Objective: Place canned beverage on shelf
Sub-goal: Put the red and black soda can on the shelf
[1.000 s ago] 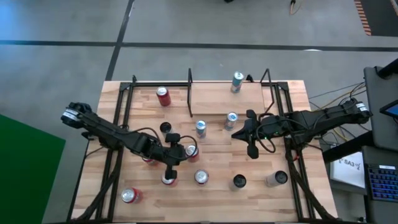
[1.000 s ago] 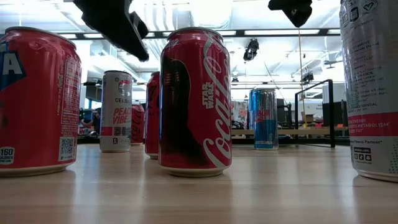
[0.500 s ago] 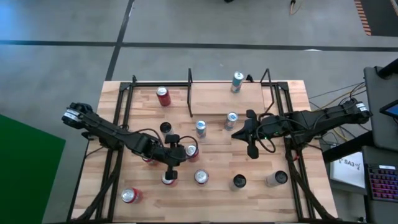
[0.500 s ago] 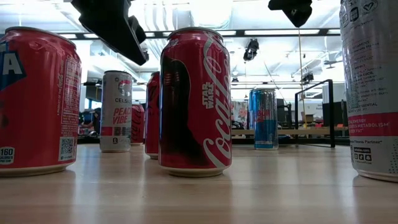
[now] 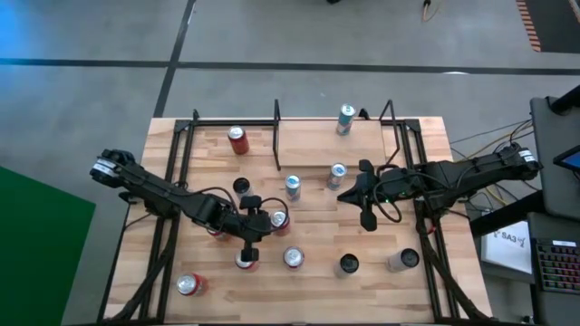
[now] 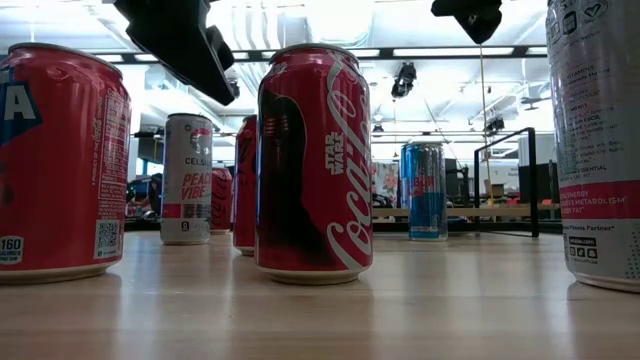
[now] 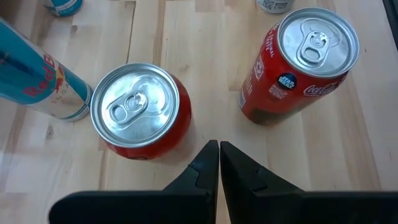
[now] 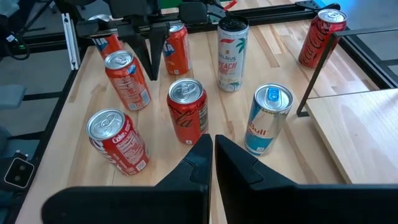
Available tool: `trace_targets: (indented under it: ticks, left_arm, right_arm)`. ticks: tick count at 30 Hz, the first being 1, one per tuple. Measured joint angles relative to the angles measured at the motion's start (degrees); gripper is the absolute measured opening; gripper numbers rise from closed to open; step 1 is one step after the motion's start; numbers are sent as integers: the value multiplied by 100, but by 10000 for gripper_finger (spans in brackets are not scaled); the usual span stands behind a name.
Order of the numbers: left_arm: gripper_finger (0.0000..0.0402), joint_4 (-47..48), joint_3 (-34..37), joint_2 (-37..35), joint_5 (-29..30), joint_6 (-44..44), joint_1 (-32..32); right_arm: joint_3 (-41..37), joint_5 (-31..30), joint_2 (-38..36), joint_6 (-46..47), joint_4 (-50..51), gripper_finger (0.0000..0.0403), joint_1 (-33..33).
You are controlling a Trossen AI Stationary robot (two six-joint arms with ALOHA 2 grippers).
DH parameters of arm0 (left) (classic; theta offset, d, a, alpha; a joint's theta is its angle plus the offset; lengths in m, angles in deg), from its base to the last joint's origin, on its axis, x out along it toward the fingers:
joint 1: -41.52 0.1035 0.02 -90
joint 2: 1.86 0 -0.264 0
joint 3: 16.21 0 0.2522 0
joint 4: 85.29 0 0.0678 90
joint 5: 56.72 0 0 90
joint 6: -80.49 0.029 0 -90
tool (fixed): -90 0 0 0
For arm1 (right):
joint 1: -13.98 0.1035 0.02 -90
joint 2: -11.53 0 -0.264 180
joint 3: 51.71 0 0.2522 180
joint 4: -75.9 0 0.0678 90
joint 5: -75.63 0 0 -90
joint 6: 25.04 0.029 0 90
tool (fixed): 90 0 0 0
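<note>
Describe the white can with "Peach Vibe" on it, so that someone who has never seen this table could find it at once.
Start at the shelf, the small board in a black frame at the back of the table. The Celsius can stands in front of the shelf's left end, beside a cluster of red cans and apart from a blue Red Bull can. It is white, tall and slim, with a black top.

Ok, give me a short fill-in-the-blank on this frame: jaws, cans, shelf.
1. Both grippers, left gripper and right gripper, have their jaws ____.
2. The shelf holds ____ can(s).
3. The slim can nearest the right gripper is coloured ____.
4. The Celsius can stands ____.

Missing words: shut; no; blue; upright
</note>
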Motion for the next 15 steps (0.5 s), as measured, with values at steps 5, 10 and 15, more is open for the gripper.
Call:
trace_targets:
  ticks: [5, 10, 15]
  left_arm:
    - [56, -1, 0, 0, 4, 0, 0]
    - [158, -105, 0, 0, 301, 205, -2]
    - [274, -212, 0, 0, 530, 386, -2]
  right_arm:
    - [0, 2, -1, 3, 1, 9, 0]
    - [0, 2, 9, 3, 7, 9, 0]
    - [0, 2, 14, 4, 38, 9, 0]
